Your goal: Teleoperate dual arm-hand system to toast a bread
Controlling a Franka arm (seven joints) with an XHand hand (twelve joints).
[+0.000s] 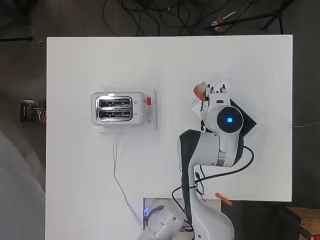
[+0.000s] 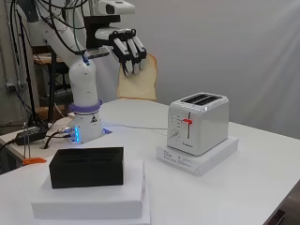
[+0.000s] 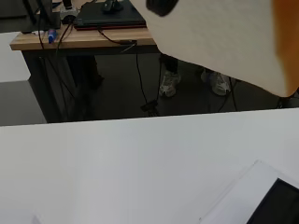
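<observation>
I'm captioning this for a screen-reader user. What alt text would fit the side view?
A white robot arm holds a slice of bread in its black and white hand, lifted above a white table. A white toaster with empty slots and a red lever sits on a flat white box at the right, and a black box rests on a white base in front.

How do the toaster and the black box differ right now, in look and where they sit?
The toaster is white and shiny with two top slots and a red lever; the black box is matte, plain and lower. The toaster stands at mid-table, away from the hand; the black box lies beneath it. Both rest on flat white bases.
</observation>
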